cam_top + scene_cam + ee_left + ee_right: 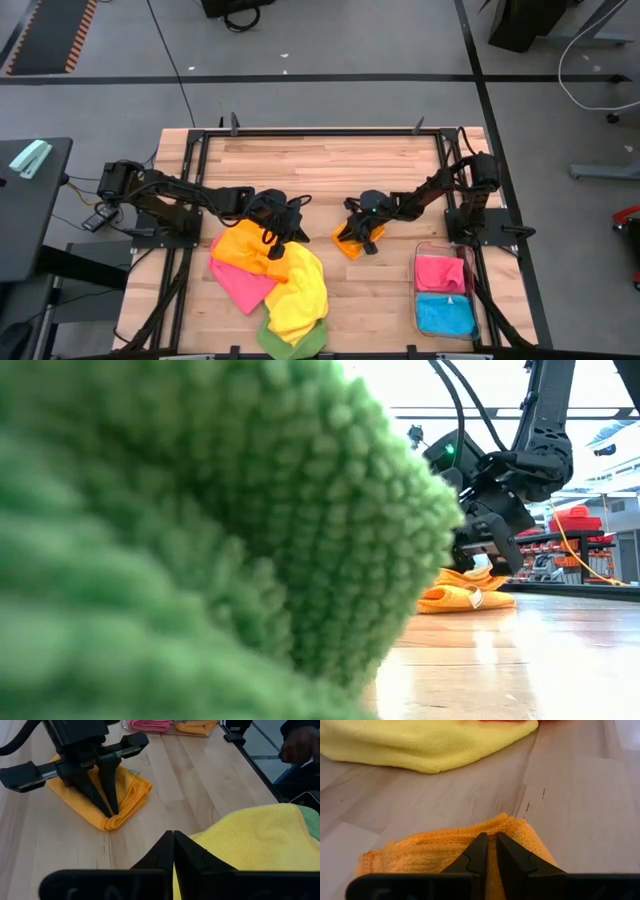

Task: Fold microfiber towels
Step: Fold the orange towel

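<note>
The folded orange towel (350, 243) lies mid-table, left of the clear bin (420, 300). The right gripper (366, 238) is nearly closed, pinching its edge. Farther left, the left gripper (275, 232), jaws together and empty, hovers over the towel pile (275, 285).

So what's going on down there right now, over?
Right gripper shut on folded orange towel, mid-table. Left gripper shut, at loose towel pile. Pink and blue already in bin. Nothing in the way.
</note>
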Robot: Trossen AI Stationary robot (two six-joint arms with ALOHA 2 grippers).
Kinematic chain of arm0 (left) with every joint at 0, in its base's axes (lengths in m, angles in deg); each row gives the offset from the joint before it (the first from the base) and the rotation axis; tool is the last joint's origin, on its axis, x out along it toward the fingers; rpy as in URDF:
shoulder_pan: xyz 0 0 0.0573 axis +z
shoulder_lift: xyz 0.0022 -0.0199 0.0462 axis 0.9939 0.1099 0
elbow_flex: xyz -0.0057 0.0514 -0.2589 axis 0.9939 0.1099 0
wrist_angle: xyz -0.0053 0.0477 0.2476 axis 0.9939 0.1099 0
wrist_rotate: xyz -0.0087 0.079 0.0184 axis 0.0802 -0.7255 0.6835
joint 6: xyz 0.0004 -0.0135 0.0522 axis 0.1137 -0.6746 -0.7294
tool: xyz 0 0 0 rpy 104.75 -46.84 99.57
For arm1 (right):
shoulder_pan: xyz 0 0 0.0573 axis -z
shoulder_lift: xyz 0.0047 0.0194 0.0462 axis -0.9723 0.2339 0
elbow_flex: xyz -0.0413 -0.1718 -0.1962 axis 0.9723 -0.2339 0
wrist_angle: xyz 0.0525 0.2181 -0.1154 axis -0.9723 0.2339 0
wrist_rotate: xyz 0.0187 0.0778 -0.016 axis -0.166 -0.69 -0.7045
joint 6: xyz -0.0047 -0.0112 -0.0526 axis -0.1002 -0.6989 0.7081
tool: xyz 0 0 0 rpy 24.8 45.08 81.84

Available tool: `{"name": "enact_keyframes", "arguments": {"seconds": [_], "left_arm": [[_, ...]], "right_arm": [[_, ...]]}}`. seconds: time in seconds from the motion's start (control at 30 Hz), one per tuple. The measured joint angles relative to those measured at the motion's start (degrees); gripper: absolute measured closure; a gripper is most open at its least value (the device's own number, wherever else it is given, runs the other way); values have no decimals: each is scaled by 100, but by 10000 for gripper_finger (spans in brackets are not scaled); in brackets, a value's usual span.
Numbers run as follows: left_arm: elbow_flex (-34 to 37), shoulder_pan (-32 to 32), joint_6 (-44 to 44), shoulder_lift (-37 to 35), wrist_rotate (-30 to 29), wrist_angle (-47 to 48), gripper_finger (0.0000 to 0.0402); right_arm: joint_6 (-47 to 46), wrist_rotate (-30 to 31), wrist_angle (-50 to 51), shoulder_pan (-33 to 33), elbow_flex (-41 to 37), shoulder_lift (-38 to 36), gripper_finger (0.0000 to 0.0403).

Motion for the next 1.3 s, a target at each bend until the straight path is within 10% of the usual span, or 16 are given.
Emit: {"name": "enact_keyframes", "arguments": {"seconds": [0.6, 0.9, 1.3], "left_arm": [[2, 1, 73, 0, 2, 50, 388], [4, 2, 89, 0, 0, 122, 376], [4, 2, 50, 0, 0, 80, 383]], "right_arm": [[-913, 724, 2323, -414, 778, -771, 354], [-2196, 1496, 5115, -550, 1453, -1407, 351], [-2777, 1650, 7291, -562, 2343, -1237, 201]]}}
